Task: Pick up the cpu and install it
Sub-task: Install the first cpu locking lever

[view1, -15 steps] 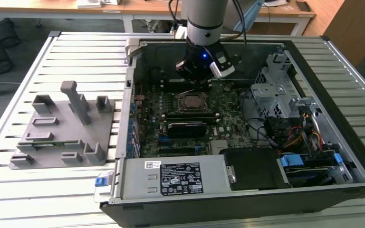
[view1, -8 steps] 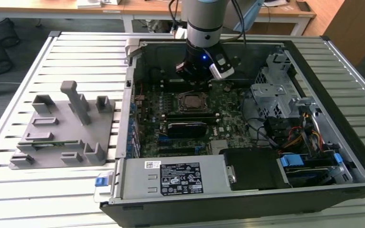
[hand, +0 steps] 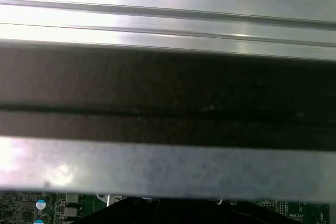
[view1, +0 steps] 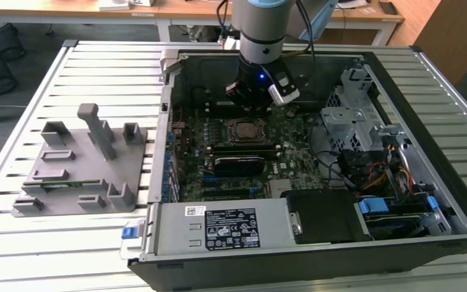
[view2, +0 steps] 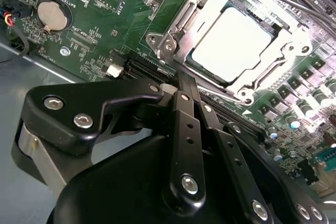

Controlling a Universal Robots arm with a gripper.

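The cpu (view2: 231,43) is a small flat square with a pale silver-white metal top, lying flat in the metal-framed socket (view2: 173,30) on the green motherboard (view2: 105,3). In the second wrist view the frame's bright metal borders the chip on all sides, and a round coin battery (view2: 51,15) sits on the board well apart from the socket. In the exterior view the socket (view1: 244,131) shows as a dark square near the middle of the motherboard inside the open computer case (view1: 428,152), and the chip's top cannot be made out there.

The arm (view1: 264,30) comes down steeply into the case, and its pincer (view1: 254,97) hangs just beside the socket, on the side toward the case's back wall, above the board. The black linkage of the pincer (view2: 181,90) lies just beside the socket frame in the second wrist view. The pincer is shut, and nothing is seen held in it.

The case lies on a slatted metal table (view1: 95,67), with a grey fixture (view1: 83,164) on the table beside the case, well apart from the socket.
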